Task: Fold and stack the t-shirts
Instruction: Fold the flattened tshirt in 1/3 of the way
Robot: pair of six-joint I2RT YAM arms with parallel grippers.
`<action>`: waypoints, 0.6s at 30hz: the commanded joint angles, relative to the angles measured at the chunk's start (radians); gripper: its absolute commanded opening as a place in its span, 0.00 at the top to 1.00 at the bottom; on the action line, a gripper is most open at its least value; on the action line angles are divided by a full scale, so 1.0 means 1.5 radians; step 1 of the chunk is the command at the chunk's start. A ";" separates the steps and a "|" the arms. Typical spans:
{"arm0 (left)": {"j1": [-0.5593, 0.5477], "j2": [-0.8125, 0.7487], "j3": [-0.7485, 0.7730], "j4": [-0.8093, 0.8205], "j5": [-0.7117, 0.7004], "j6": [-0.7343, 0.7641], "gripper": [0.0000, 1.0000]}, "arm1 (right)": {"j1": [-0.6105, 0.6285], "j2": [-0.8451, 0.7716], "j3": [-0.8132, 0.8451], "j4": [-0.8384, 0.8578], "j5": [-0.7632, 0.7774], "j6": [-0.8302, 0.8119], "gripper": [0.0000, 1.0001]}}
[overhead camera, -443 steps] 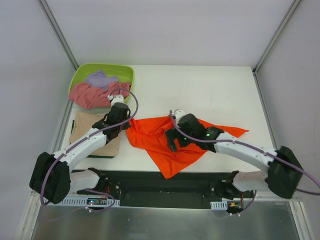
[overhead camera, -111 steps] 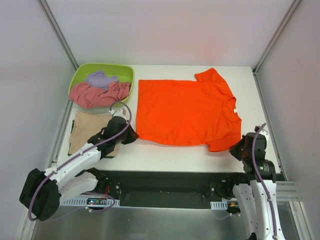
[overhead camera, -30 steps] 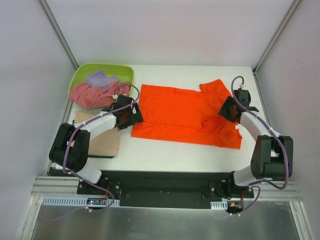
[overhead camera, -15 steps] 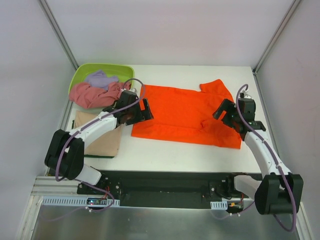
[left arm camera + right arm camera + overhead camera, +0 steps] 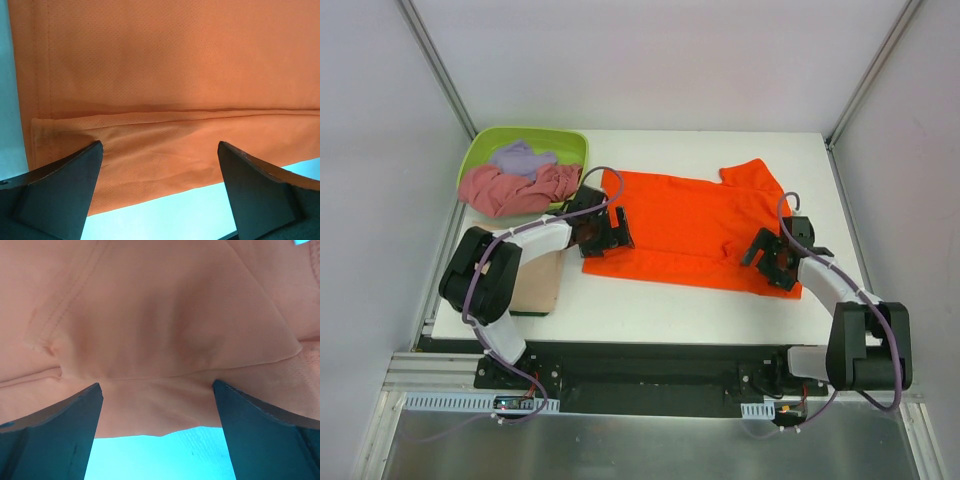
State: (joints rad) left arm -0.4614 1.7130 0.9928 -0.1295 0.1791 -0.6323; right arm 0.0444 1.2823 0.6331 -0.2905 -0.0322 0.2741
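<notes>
The orange t-shirt lies spread across the table's middle, its near strip folded over the body along a crease. My left gripper hovers open over the shirt's near left corner. In the left wrist view its fingers straddle the orange hem, with nothing gripped. My right gripper stands open over the near right end, by the sleeve; its fingers frame bunched orange cloth. A folded tan t-shirt lies at the left. Pink and lavender t-shirts are crumpled in the tub.
The lime-green tub sits at the far left corner. Bare white table shows along the near edge, in front of the orange shirt. Grey walls close in the left and right sides.
The left gripper has slid right, onto the shirt's near left corner. The right gripper has moved from the far sleeve toward the near right edge.
</notes>
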 commanded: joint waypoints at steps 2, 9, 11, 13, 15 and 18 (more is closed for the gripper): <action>-0.001 -0.007 -0.059 -0.004 0.005 -0.020 0.01 | -0.028 0.015 -0.026 0.013 0.017 0.055 0.04; -0.022 -0.070 -0.157 -0.005 0.020 -0.063 0.01 | -0.101 -0.063 -0.101 0.018 -0.012 0.074 0.04; -0.037 -0.102 -0.190 -0.007 0.016 -0.076 0.01 | -0.108 -0.089 -0.115 0.012 -0.013 0.064 0.04; -0.051 -0.135 -0.228 -0.020 -0.001 -0.110 0.01 | -0.117 -0.116 -0.125 0.002 -0.006 0.064 0.04; -0.066 -0.167 -0.258 -0.026 -0.002 -0.131 0.01 | -0.125 -0.147 -0.136 -0.013 -0.005 0.063 0.04; -0.093 -0.226 -0.292 -0.040 -0.026 -0.160 0.01 | -0.134 -0.195 -0.150 -0.033 0.013 0.064 0.04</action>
State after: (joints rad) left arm -0.5575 1.4307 0.6544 -0.0154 0.2001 -0.7883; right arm -0.1333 1.0565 0.4511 -0.2199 -0.0589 0.3706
